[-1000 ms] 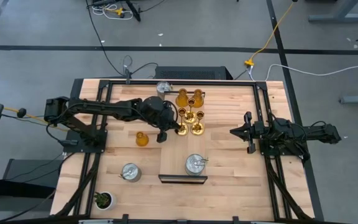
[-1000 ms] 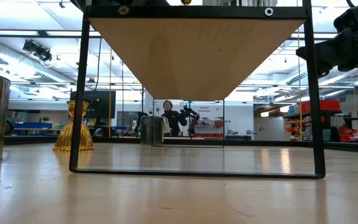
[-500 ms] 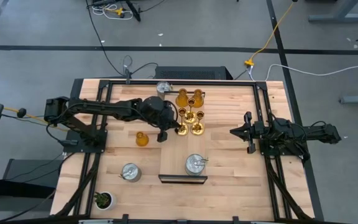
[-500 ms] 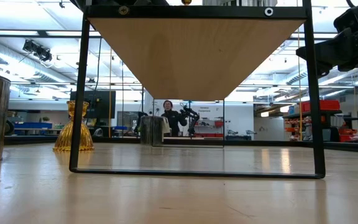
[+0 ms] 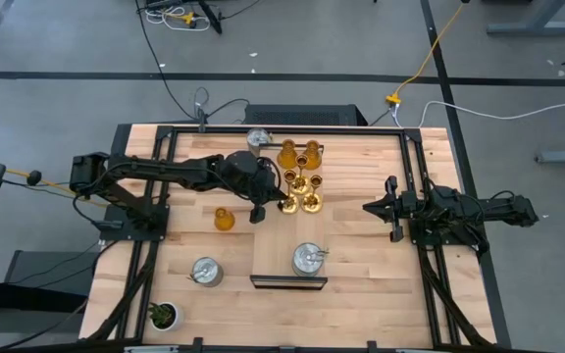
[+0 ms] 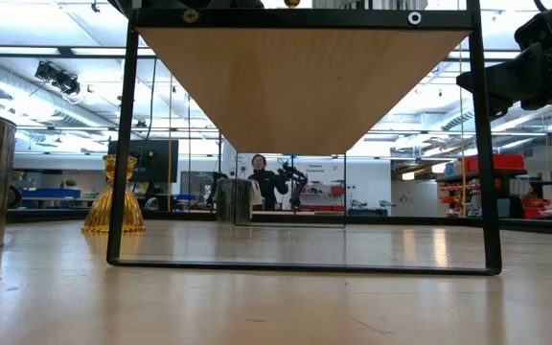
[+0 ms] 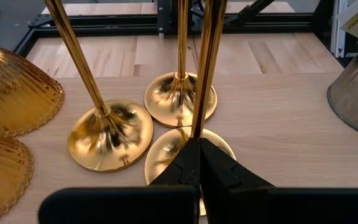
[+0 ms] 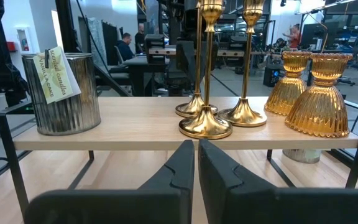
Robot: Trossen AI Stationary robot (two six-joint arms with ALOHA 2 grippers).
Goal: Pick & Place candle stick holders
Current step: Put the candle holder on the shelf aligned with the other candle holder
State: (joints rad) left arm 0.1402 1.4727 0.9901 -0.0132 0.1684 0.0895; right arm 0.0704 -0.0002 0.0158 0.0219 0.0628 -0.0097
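Left end effector [image 7: 199,163] clenched on gold holder [image 7: 191,152], two gold holders [image 7: 110,134] crowding beside it

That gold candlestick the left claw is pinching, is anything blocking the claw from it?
No. The left gripper is already shut on the gold candlestick stem; two other gold candlesticks stand close beside it.

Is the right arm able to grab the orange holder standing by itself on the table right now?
Probably not easily. The lone amber holder stands far on the left side, past the shelf and the left gripper. The right gripper waits far off.
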